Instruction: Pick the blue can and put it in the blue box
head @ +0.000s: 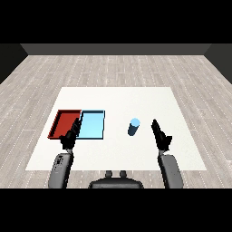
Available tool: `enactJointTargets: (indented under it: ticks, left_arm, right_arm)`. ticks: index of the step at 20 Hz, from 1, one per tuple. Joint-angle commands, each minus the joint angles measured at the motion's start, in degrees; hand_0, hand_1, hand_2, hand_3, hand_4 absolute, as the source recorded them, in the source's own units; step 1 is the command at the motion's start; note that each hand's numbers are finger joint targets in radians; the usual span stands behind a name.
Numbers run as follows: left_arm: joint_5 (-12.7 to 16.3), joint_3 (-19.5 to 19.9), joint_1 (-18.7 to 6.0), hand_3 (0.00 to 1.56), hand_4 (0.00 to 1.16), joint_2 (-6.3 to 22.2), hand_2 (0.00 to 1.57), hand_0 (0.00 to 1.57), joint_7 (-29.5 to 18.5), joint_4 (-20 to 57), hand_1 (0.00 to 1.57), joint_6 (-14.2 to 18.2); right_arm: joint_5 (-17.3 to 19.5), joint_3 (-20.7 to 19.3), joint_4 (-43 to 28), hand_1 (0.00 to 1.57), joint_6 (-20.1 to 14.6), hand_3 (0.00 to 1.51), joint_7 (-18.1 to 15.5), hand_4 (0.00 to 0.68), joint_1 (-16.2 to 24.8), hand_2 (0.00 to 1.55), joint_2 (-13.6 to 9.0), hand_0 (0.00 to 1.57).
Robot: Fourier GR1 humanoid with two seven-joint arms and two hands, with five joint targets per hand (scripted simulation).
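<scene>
A small upright blue cylindrical can (134, 126) stands right of the light blue tray (92, 125) — both black hands, left (71, 135) and right (160, 135), straight-fingered, holding nothing.

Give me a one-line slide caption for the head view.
Blue can stands upright on the white table, right of the blue tray; the open right robot hand waits beside it.

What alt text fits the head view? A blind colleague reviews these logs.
A blue can stands upright on the white table, untouched, just left of the open right hand. Further left, the red tray and light blue tray lie side by side, with the open left hand over their near edges.
</scene>
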Motion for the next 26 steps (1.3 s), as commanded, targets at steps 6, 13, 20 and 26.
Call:
enactJointTargets:
  ticks: [6,13,20,26]
  left_arm:
    - [1.7,2.2,-3.3,0.0,0.0,-1.0,0.0,0.0,4.7,0.1,0.0,0.6]
    - [7.3,5.3,-2.6,0.0,0.0,-1.5,0.0,0.0,-16.7,-4.6,0.0,-4.4]
    - [6.4,3.6,0.6,0.0,0.0,-3.4,0.0,0.0,-22.4,-2.3,0.0,-5.8]
    - [6.6,7.3,-3.4,0.0,0.0,-0.8,0.0,0.0,-20.9,0.6,0.0,-5.3]
  right_arm:
    - [-4.4,-9.9,11.2,0.0,5.5,0.0,-0.5,0.0,-13.0,0.0,-6.8,0.0]
    - [-14.0,-11.8,12.2,0.0,14.7,0.0,-11.6,0.0,-13.9,0.0,-5.2,0.0]
    - [-11.9,-10.8,14.6,0.0,13.7,0.0,-14.1,0.0,-13.8,0.0,-3.8,0.0]
    - [-12.4,-10.3,15.8,0.0,14.1,0.0,-14.0,0.0,-14.5,0.0,-3.0,0.0]
